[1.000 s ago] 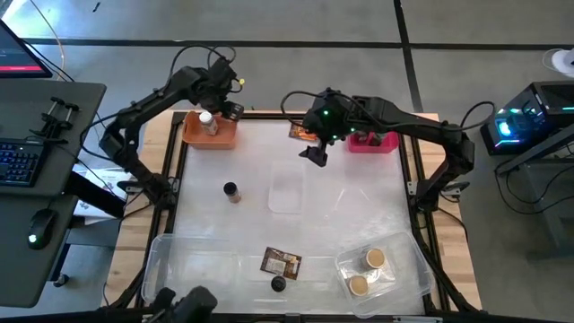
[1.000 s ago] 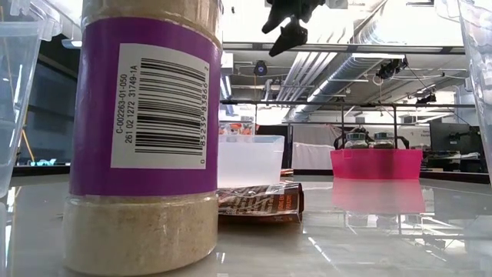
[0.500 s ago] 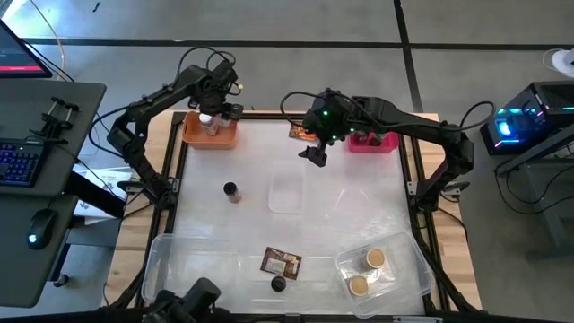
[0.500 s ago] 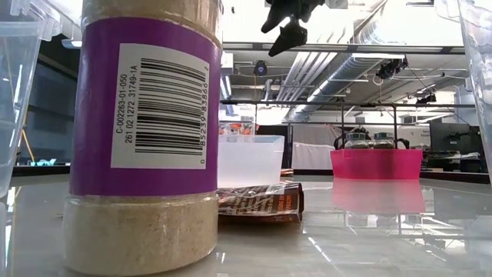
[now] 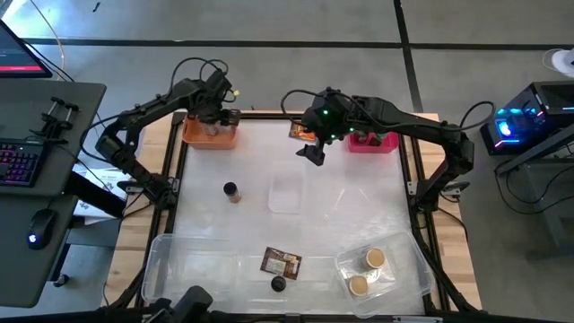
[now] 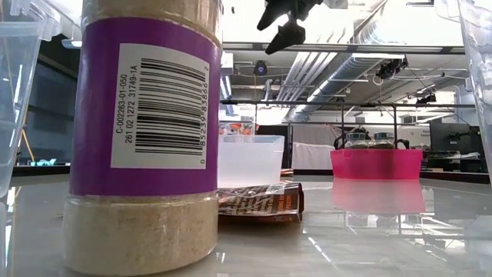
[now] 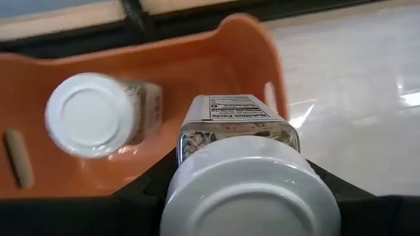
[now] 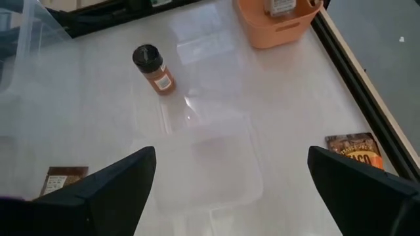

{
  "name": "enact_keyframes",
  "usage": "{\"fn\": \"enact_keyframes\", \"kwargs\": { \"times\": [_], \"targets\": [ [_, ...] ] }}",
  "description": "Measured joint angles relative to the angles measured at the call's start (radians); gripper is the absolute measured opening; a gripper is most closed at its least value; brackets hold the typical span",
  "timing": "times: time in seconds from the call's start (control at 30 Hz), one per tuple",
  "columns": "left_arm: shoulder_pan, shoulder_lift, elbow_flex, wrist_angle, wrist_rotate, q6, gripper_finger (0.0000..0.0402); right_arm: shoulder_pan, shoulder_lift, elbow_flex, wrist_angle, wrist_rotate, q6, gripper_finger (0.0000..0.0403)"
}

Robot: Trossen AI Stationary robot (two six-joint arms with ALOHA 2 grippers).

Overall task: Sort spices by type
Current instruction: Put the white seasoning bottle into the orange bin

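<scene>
Left gripper (image 5: 213,100) grips a white-lidded spice jar (image 7: 244,172) over the orange bin (image 7: 85,167); right gripper (image 5: 309,152) hovers fully open, empty.

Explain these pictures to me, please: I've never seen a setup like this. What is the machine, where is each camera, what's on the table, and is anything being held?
It is a two-armed robot sorting spices. One camera looks down from above, one sits at table height, and one rides on each wrist.

The left gripper, over the orange bin, grips a white-lidded jar; another white-lidded jar already lies in that bin. The right gripper hangs open and empty above the table's far side.

On the table are a black-lidded jar, a packet with a small black-lidded jar beside it, a second packet, a pink bin and a clear tray holding two tan-lidded jars. The big purple-labelled jar simply stands close to the low camera.
</scene>
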Motion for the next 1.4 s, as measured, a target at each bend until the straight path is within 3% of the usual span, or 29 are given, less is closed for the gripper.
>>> {"fn": "enact_keyframes", "kwargs": {
  "times": [0.5, 1.4],
  "targets": [
    [-0.002, 0.001, 0.0, -0.042, -0.025, 0.034, 0.0166, 0.0, 0.005, 0.0, 0.038, 0.016, 0.031, 0.0394],
    [-0.011, 0.116, -0.001, -0.046, -0.033, -0.026, 0.0181, 0.0, 0.025, 0.0, 0.06, 0.016, 0.079, 0.0394]
  ]
}}
